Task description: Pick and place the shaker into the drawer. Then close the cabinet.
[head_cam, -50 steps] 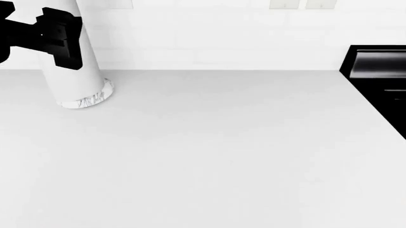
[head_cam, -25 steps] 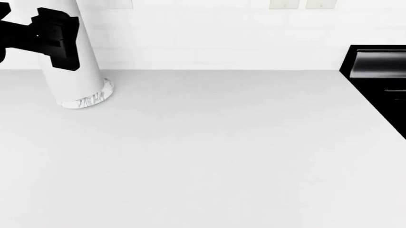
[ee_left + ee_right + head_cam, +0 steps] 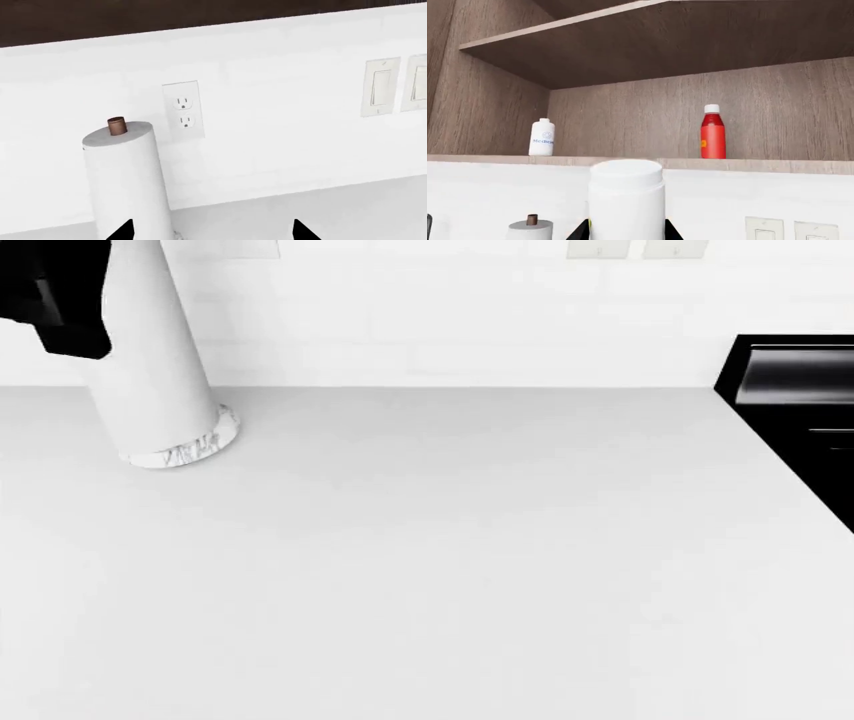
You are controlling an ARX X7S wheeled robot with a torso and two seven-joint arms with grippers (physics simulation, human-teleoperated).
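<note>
1. The shaker [image 3: 626, 200] — a smooth white cylinder with a rounded, lidded top — stands upright between the two dark fingertips of the right gripper [image 3: 626, 231], which press against its sides. A sliver of yellow shows at its lower edge. It appears only in the right wrist view, raised to about the level of the wall shelf and clear of the counter, most likely for carrying toward the drawer.

2. The drawer is not visible in any current view, so whether the drawer is open cannot be told.

3. Behind the shaker is an open wood-grain shelf [image 3: 694, 162], matte brown. On it stand a red bottle with a white cap [image 3: 712, 132] and, well apart toward the shelf's other end, a small white medicine bottle [image 3: 542, 137].

4. The left gripper [image 3: 212, 231] has its dark fingertips spread wide with nothing between them. It hangs raised near the counter's back left corner.

5. There a tall white paper towel roll [image 3: 154, 360] stands upright on a marbled round base, a copper-coloured post tip showing at its top.

6. The counter [image 3: 467, 570] is flat, pale grey and smooth — a glossy black appliance [image 3: 797, 410] meets its right edge. The white wall behind carries an outlet [image 3: 181, 111].
</note>
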